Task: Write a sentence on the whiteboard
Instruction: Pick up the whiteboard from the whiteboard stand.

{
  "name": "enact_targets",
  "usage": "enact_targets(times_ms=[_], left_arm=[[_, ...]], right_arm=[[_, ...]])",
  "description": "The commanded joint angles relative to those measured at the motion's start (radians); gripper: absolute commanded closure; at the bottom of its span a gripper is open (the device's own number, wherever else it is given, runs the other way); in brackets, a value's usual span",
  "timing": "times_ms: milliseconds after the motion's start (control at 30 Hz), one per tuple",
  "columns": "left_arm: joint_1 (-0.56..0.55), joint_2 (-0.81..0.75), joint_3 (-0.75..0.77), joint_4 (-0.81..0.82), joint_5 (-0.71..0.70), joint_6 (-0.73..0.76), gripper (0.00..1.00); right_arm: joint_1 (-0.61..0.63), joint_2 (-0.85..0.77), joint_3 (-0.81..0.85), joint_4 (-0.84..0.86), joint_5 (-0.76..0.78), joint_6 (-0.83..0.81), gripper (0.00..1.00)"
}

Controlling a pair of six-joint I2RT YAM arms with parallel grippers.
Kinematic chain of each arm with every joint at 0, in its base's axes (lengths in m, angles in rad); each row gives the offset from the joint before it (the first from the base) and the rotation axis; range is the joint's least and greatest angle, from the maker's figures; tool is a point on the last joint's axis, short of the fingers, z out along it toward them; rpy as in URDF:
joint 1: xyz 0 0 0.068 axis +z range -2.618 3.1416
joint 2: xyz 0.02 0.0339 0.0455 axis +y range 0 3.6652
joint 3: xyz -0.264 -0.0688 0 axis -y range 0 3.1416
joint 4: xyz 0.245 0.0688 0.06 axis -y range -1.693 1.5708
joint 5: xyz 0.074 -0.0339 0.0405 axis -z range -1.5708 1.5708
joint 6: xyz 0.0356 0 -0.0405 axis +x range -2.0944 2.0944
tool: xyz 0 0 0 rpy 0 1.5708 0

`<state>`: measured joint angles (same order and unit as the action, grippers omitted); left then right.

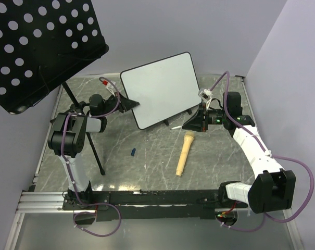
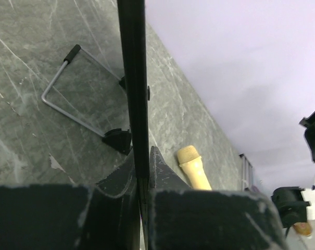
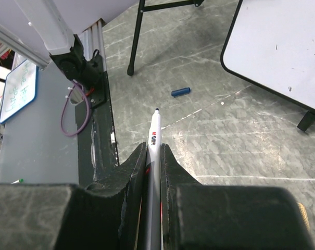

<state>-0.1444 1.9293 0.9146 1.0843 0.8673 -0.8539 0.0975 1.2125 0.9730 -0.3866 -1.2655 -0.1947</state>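
Top external view showed a grey, marble-patterned worktop (image 1: 147, 172) with a large black panel with round holes (image 1: 37, 47) raised on a stand over its far left corner. Near the middle of the far side stood the whiteboard (image 1: 165, 88), tilted back on its black feet, one lower corner nearer the arms than the other. Its face was white, with only a few tiny dark specks in the right wrist view. The left gripper (image 1: 127, 103) was closed on the board's left edge; its wrist view had the thin black rim running edge-on between the two fingers. The right gripper (image 1: 188, 125) was held well above the worktop at the board's lower right corner, clamped on a white marker (image 3: 155, 138) whose dark tip pointed out past the fingertips. A tan, microphone-shaped object (image 1: 184, 153) lay on the worktop just in front of the right gripper. A small blue cap (image 1: 132, 151) lay apart from it, left of centre, in front of the board.
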Motion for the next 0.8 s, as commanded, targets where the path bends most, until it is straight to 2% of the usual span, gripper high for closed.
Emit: enact_targets(times_ms=[0, 400, 767], left_arm=[[0.008, -0.046, 0.047, 0.321, -0.011, -0.079, 0.99], [-0.027, -0.115, 0.059, 0.259, -0.073, -0.103, 0.99], [-0.086, -0.196, 0.064, 0.186, -0.097, -0.062, 0.99]], right_arm=[[-0.007, -0.004, 0.026, -0.001, -0.028, -0.032, 1.00], [-0.007, -0.019, 0.030, -0.005, -0.038, -0.037, 1.00], [-0.007, -0.033, 0.035, -0.017, -0.048, -0.045, 1.00]])
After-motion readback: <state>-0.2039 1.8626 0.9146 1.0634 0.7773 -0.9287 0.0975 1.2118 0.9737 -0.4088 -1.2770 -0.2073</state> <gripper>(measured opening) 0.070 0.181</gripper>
